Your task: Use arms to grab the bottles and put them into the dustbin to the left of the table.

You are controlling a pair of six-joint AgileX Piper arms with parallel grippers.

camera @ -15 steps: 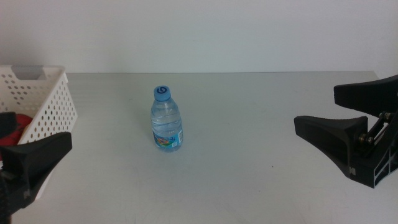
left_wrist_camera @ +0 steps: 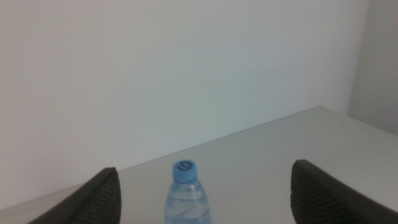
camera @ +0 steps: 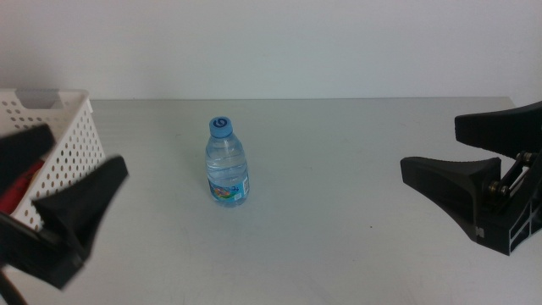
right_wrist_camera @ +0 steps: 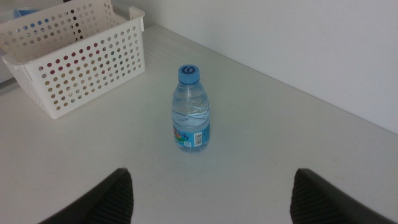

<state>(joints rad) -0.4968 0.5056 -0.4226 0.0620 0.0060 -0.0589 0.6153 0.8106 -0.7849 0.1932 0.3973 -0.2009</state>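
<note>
Water bottle stood upright mid-tabletop, well apart from both tools. Left tool spread wide, empty, just in front of dustbin, bottle off to its right; in left wrist view bottle sat centred between the jaws, farther out. Right tool at right edge, also spread, holding nothing. Bottle small, clear, blue cap, blue label low on body. White perforated dustbin at tabletop's left, something red visible inside.
</note>
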